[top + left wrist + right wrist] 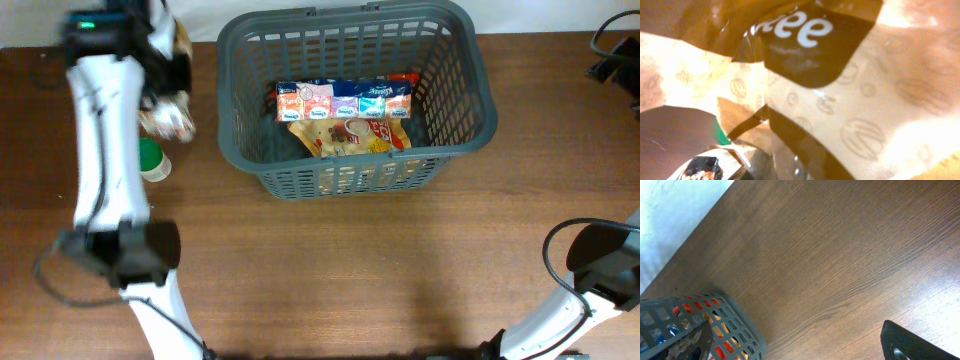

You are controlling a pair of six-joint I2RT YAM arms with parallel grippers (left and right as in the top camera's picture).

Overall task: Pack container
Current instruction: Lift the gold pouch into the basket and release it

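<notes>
The dark grey slotted basket (455, 135) stands at the back middle of the table. In it lie a row of small coloured cartons (343, 100) and a yellow and red snack bag (350, 136). My left gripper (170, 72) is at the back left, holding up a cream and brown bag (172, 115). That bag (840, 115) fills the left wrist view and hides the fingers. My right gripper (800, 350) is open and empty over bare table, to the right of the basket's corner (735, 320).
A green-lidded jar (150, 160) stands just in front of the bag, and a sliver of its green shows in the left wrist view (719, 132). The right arm's base (600, 260) is at the front right. A pale wall edges the table in the right wrist view.
</notes>
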